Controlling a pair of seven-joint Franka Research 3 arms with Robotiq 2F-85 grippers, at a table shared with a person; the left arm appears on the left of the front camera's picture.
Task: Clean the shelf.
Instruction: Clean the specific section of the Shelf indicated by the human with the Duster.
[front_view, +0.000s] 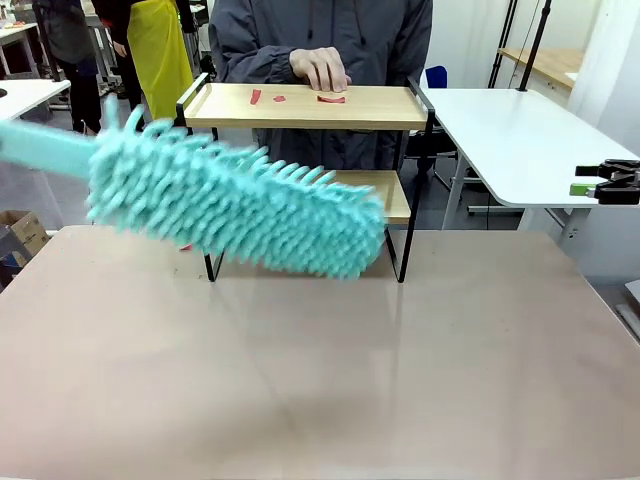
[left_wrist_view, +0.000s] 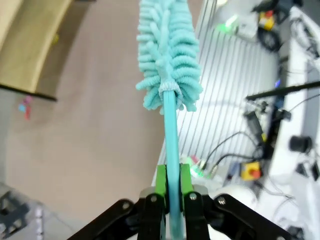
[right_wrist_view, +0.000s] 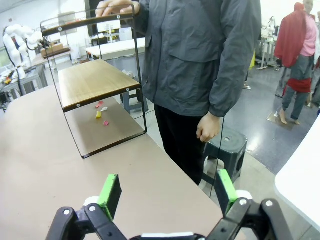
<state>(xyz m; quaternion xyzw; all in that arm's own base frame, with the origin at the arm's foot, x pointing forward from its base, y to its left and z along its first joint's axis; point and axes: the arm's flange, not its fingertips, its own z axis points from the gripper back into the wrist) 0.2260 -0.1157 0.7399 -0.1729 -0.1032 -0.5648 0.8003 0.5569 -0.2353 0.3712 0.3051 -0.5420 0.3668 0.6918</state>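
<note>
From the front, the one teal duster (front_view: 240, 205) hangs blurred and slanted above the tabletop (front_view: 320, 390), its head crossing in front of the lower board of the shelf (front_view: 385, 106). The shelf stands at the far edge of the tabletop, just before the person. It has two wooden boards, and on the top one I count three red scraps (front_view: 331, 98), which I take to be the dirt I am meant to sweep off. The person's hand (front_view: 320, 68) rests on the back of that top board, I judge to steady the light rack against my strokes. My right claw (front_view: 588, 181) hangs off at the right side, well apart from the shelf, probably parked there so it won't hinder the sweep. Along my left wrist, my left claw (left_wrist_view: 172, 181) is clamped tight on the duster's thin handle with both green pads pressing it. The grip is low on the handle, so the fluffy head reaches far ahead. A corner of the shelf lies at the upper left, apart from the head. Along my right wrist, the right claw stands wide apart with nothing between its two pads. Ahead, the shelf stands near the tabletop's edge with the person's hand on its top rail and a second hand (right_wrist_view: 207, 131) hanging at the person's side. Several small coloured scraps (right_wrist_view: 100, 112) lie under the lower board.
</note>
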